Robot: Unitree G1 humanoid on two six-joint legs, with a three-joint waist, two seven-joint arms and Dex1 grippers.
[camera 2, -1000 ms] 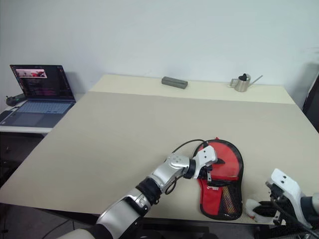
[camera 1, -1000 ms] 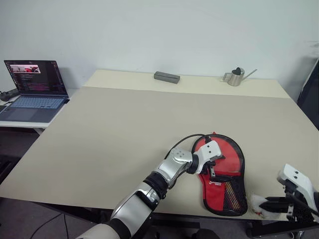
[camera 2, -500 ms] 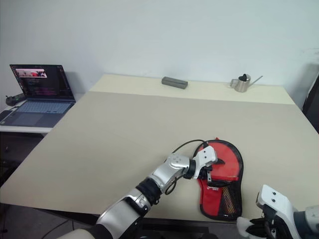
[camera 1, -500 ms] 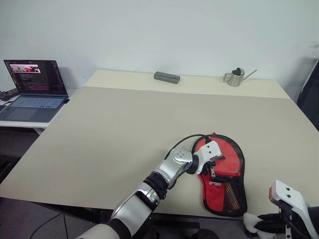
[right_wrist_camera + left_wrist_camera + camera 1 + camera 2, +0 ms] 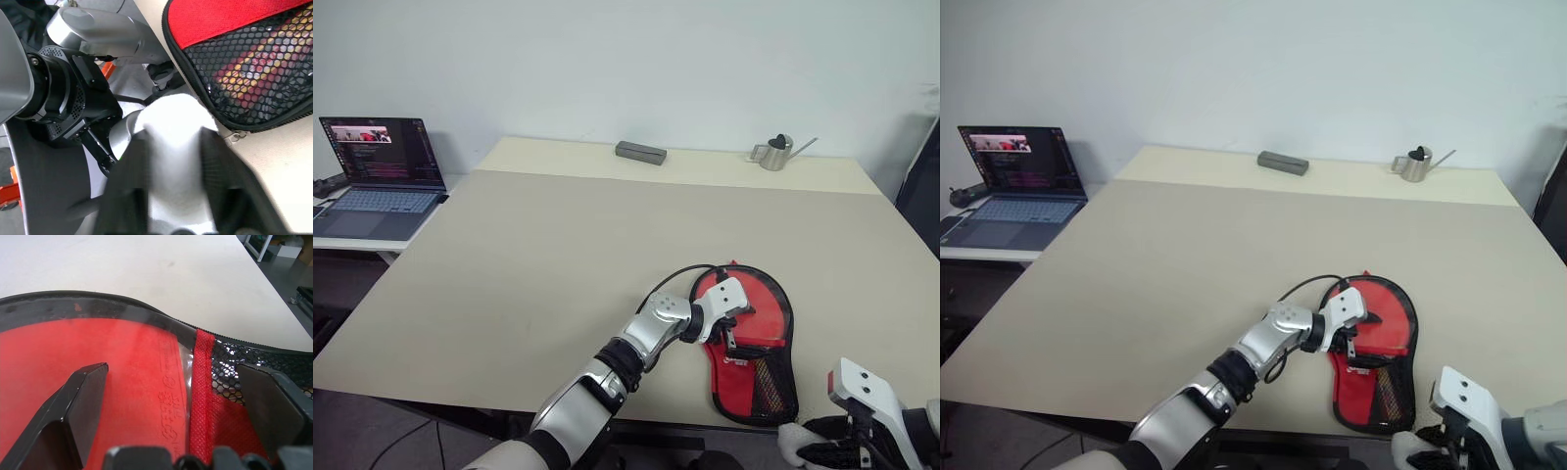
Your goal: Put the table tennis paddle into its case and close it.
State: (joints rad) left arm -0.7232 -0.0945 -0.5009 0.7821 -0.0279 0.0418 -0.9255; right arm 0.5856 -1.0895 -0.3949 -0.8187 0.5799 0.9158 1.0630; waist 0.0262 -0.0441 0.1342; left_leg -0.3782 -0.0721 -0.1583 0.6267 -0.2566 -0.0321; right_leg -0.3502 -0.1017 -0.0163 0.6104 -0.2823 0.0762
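1. The case (image 5: 749,341) lies flat near the front edge of the surface (image 5: 558,255), red side up. Its long axis runs from the round head, farther in, to the narrow mesh end at the front edge.
2. The table tennis paddle (image 5: 254,56) is inside: striped handle under the black mesh, red blade behind the clear window in the left wrist view.
3. The left pincer (image 5: 171,396) is on top of the case, spread wide, one finger over the blade, the other over the mesh, gripping nothing.
4. The right pincer (image 5: 171,176) is just off the front edge, nearest the narrow end. The white pom-pom (image 5: 178,132) sits between its fingers; firm hold or letting go, I cannot tell.
5. The zipper looks run round to that end, so I'd call the closing about done.
6. On the far side: a grey block (image 5: 640,151) and a small metal watering can (image 5: 776,152). A laptop (image 5: 382,176) sits open on a side desk to the left.
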